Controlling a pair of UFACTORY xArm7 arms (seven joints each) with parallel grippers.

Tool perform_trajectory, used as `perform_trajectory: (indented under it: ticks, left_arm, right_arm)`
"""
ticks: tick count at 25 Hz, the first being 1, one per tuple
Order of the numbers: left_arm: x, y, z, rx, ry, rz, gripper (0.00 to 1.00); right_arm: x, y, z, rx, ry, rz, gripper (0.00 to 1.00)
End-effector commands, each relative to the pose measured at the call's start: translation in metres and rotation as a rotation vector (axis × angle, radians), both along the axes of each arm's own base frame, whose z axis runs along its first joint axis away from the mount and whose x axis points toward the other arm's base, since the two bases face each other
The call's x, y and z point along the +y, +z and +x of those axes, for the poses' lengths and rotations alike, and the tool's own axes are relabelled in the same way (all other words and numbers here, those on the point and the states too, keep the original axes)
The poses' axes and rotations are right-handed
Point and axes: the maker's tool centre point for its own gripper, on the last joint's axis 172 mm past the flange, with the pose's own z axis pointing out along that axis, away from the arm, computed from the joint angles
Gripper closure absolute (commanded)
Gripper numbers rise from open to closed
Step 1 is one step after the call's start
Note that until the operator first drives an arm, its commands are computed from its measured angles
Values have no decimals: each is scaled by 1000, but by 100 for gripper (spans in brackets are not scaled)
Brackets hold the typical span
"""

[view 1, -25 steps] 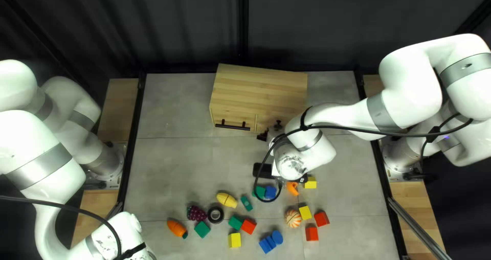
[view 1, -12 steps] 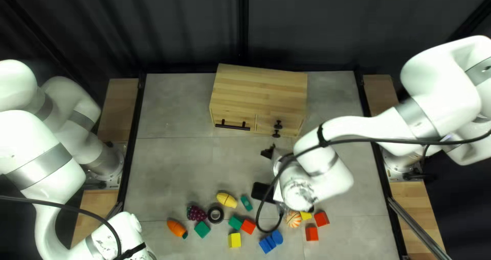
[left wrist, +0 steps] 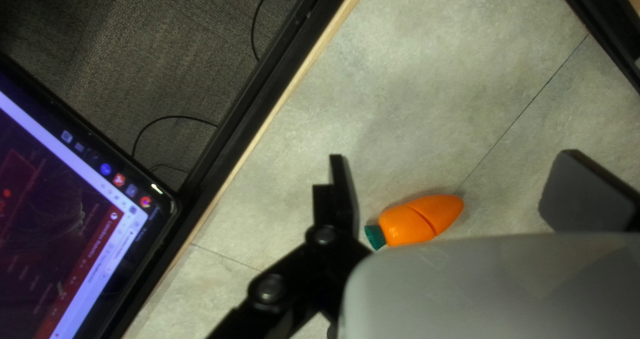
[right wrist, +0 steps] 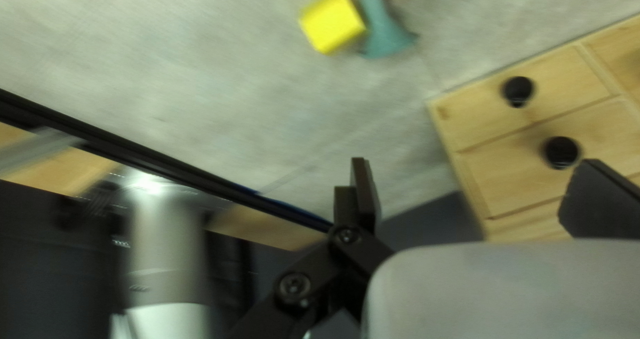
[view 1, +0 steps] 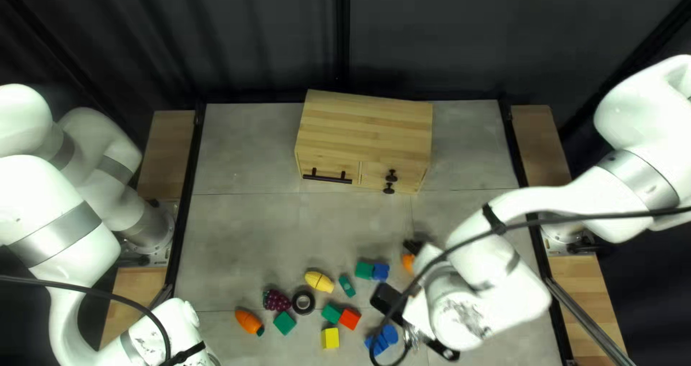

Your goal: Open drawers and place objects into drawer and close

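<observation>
Claw, right (right wrist: 477, 179): open, empty, presumably freed to grasp | claw, left (left wrist: 453, 172): open, empty, toy carrot (left wrist: 413, 220) ahead | toys (view 1: 330, 338): loose on table (view 1: 252, 229) | cabinet (view 1: 363, 128): drawers (right wrist: 507, 172) closed, knobs (right wrist: 518, 89) facing toys, probably for easy reach

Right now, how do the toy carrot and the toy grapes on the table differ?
The toy carrot is orange with a green end; the toy grapes are dark purple. The carrot is smooth and tapered, the grapes a bumpy cluster. The carrot lies on its own, the grapes beside a black ring. Both lie on the table.
</observation>
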Motion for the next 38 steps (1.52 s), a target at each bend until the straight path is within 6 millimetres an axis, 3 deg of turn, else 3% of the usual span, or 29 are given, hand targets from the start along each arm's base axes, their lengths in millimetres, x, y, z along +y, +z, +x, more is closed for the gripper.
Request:
perform_trajectory:
  ticks: [1, 6, 13, 17, 24, 31, 38]
  left_arm:
    - [0, 0, 0, 0, 0, 0, 0]
    - [0, 0, 0, 0, 0, 0, 0]
    - [0, 0, 0, 0, 0, 0, 0]
    - [0, 0, 0, 0, 0, 0, 0]
    - [0, 0, 0, 0, 0, 0, 0]
    - [0, 0, 0, 0, 0, 0, 0]
    - [0, 0, 0, 0, 0, 0, 0]
  right_arm:
    - [49, -6, -24, -16, -87, 20, 0]
    - [87, -11, -55, -64, -177, 40, 0]
    - [115, -9, -87, -60, -148, 35, 0]
    - [110, -20, -113, -72, -156, 46, 0]
    - [66, -37, -148, -154, -179, 63, 0]
    - [60, -30, -157, -177, -172, 50, 0]
    - [66, -28, -138, -175, -171, 37, 0]
